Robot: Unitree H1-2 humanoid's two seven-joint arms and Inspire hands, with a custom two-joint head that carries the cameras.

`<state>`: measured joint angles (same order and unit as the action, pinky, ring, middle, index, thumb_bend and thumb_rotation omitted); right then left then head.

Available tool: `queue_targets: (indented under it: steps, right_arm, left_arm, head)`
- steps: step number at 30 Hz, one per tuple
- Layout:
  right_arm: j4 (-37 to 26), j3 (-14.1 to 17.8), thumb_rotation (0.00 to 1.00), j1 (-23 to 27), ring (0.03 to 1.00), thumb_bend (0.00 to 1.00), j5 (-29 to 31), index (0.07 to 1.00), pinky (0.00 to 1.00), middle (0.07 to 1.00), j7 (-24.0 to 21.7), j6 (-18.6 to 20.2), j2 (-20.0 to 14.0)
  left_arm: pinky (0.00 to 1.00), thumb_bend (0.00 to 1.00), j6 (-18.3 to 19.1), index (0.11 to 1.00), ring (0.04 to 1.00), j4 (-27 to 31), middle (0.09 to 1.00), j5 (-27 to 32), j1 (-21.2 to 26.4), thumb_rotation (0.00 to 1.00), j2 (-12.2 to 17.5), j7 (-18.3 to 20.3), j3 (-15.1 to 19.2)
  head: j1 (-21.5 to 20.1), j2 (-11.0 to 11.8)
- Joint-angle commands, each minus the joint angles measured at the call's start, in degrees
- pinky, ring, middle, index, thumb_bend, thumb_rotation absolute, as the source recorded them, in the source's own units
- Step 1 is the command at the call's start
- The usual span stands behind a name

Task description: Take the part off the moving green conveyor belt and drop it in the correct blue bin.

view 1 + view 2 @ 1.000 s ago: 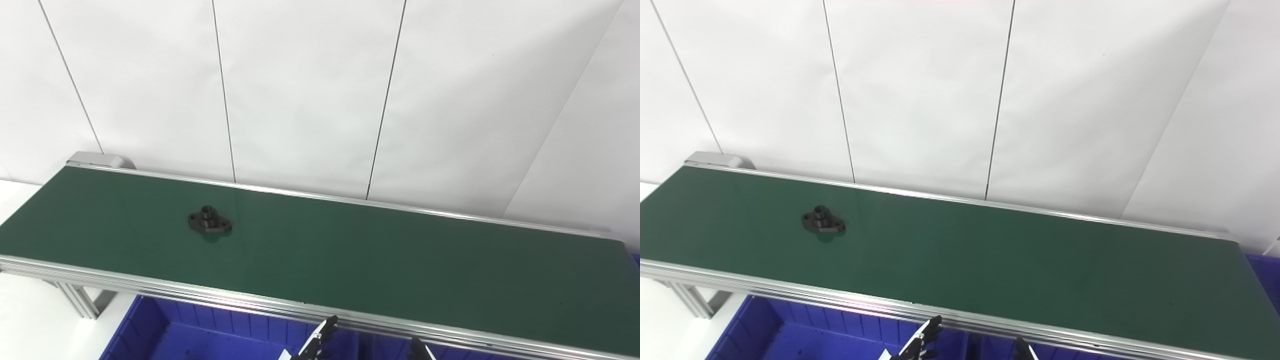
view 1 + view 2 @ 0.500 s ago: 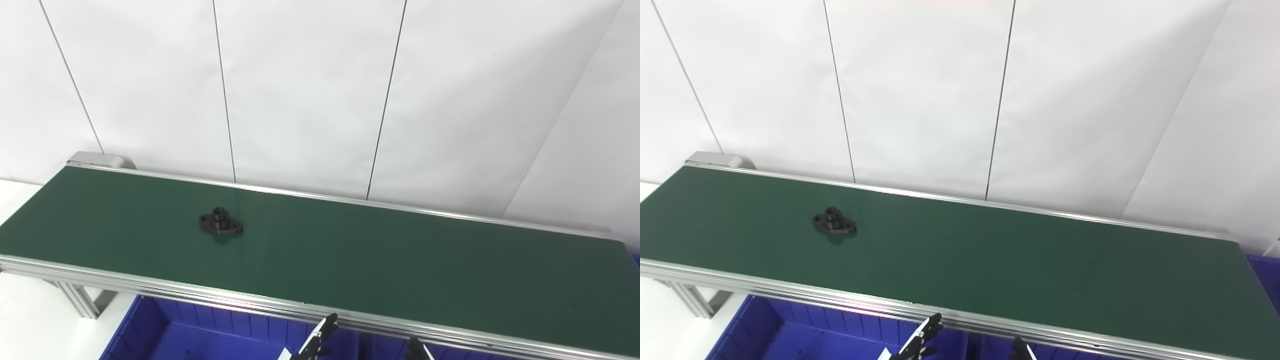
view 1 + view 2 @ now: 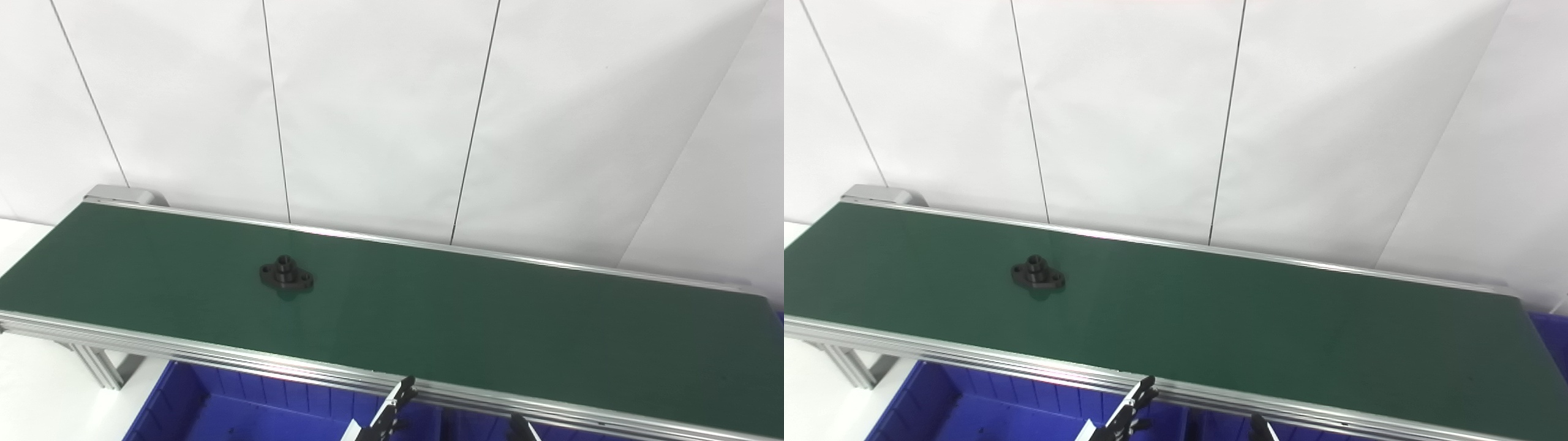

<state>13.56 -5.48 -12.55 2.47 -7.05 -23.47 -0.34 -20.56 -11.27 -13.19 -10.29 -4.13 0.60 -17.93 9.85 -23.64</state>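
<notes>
black flanged part (image 3: 286, 275) has ridden rightward along the green conveyor belt (image 3: 490, 324) over the last second, from nearer the left end toward the middle; it now sits left of centre, flat on the belt, boss up, nothing touching it. slight view shift too, but the part moved relative to the belt rails. meaning: pick not started, part is coming toward the hands, probably reachable soon, so timing the reach matters.

left hand (image 3: 386, 419) only shows fingertips poking up at the bottom edge, just below the near rail, over the blue bin (image 3: 202, 404). fingers look spread and extended, holding nothing, touching nothing visible. it has crept up a little.

right hand (image 3: 519, 427) barely in frame, one dark tip at the bottom edge; can't tell if open or closed. not holding the part, which is well apart on the belt.

second blue bin (image 3: 1546, 334) edge visible at far right. which bin is correct: can't tell.
</notes>
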Motion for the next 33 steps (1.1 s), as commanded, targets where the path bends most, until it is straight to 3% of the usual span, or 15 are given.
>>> queue_targets:
  steps: [1,11,19,26,33]
  right_arm:
    - [-1.5,0.0,0.97,0.9,0.951,0.82,0.5,0.947,1.00,0.958,-0.9,-3.4,0.1]
    - [-5.4,-0.5,0.97,-0.1,0.946,0.84,-3.4,0.938,0.99,0.951,0.2,-3.5,-1.3]
    - [-16.1,-2.9,0.95,-1.5,0.949,0.89,-7.0,0.909,0.95,0.956,2.7,-3.5,-6.0]
    - [-24.1,-2.9,0.88,-1.3,0.957,0.90,-8.1,0.939,0.98,0.953,5.3,-3.4,-6.9]
    - [-27.1,-2.5,0.84,3.0,0.938,0.88,-21.9,0.950,0.90,0.956,13.3,-3.4,-7.2]
  left_arm:
    - [0.88,0.88,-1.6,0.971,0.975,0.8,0.955,-0.4,0.8,0.89,-1.4,-0.5,-0.5]
    - [0.89,0.89,-0.2,0.972,0.979,2.5,0.961,-0.4,0.6,0.89,-1.9,-0.3,-0.8]
    - [0.91,0.85,0.4,0.975,0.992,3.2,0.964,-0.8,0.8,0.90,-2.4,-0.3,-1.3]
    - [0.96,0.84,0.9,0.981,1.000,4.0,0.969,-0.7,0.8,0.92,-2.5,-0.2,-1.4]
    - [1.00,0.83,1.8,0.988,1.000,4.5,0.977,-0.9,1.0,0.94,-2.5,0.1,-1.6]
  head:
    - [0.0,0.0]
    - [-0.7,-2.4]
    - [-0.6,-3.1]
    - [-1.1,-3.8]
    - [-2.0,-4.1]
